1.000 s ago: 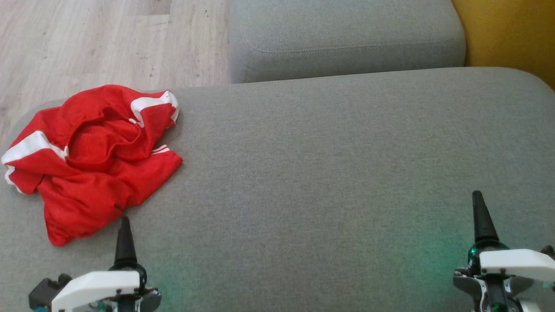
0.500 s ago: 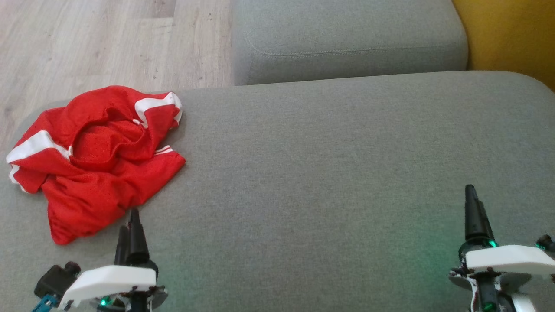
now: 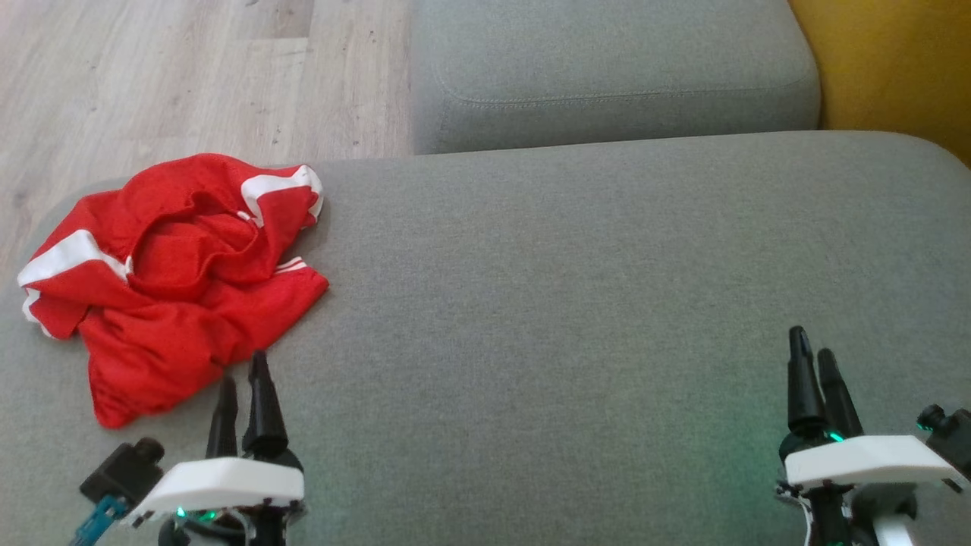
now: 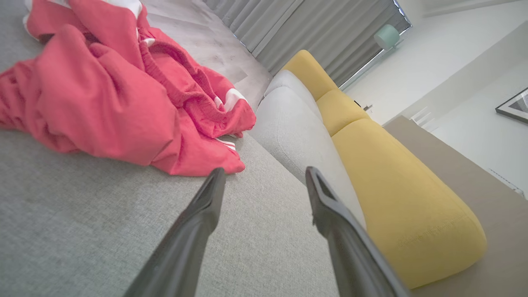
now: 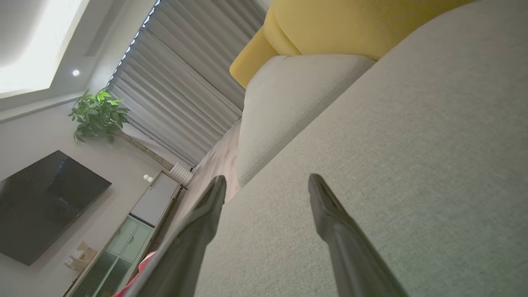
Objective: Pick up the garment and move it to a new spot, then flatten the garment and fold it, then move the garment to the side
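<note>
Both sets of jaws released | left gripper (image 3: 243, 370) just beside crumpled garment (image 3: 167, 280) | right gripper (image 3: 811, 344) over grey seat (image 3: 569, 288)

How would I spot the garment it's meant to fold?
Start at the wide grey sofa cushion before the robot. At its left end, near the wooden floor, lies the garment: crumpled, bright red with white stripes against plain grey.

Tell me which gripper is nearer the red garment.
Left. The left gripper hangs just short of the red garment, at its near edge; the right gripper is far off across the grey cushion.
</note>
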